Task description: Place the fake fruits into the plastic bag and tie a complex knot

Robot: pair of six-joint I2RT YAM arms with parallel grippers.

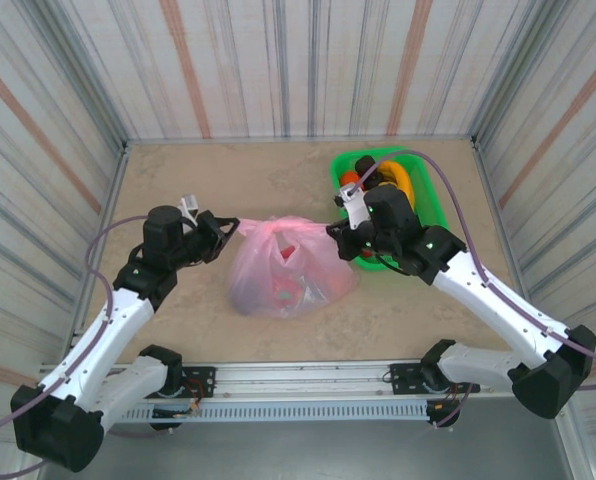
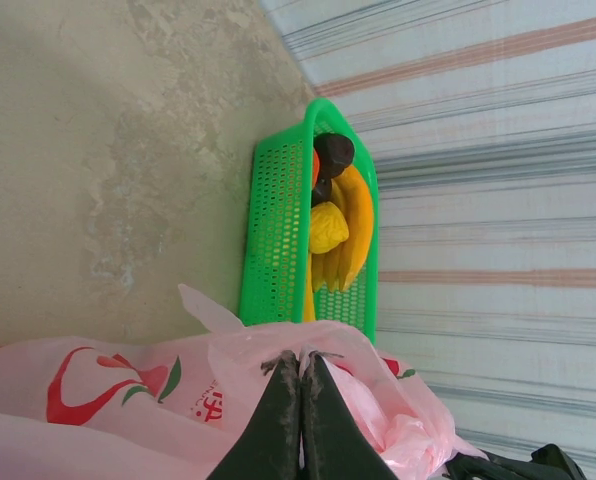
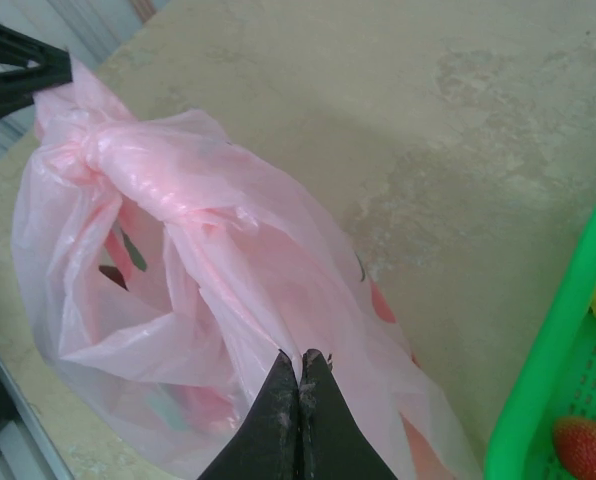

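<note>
Now you're tying: left tool (image 1: pixel 232 226) and right tool (image 1: pixel 334 232) each clamp the plastic bag (image 1: pixel 283 275), which sits between them on the surface (image 1: pixel 178 180), its knot (image 3: pixel 83 150) beside the left tool. Next, pull apart evenly, without tearing film.

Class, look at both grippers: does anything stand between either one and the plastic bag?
Nothing visible does. The left gripper and the right gripper are each shut on the plastic bag, at opposite ends of it. The green tray sits off to the side.
</note>
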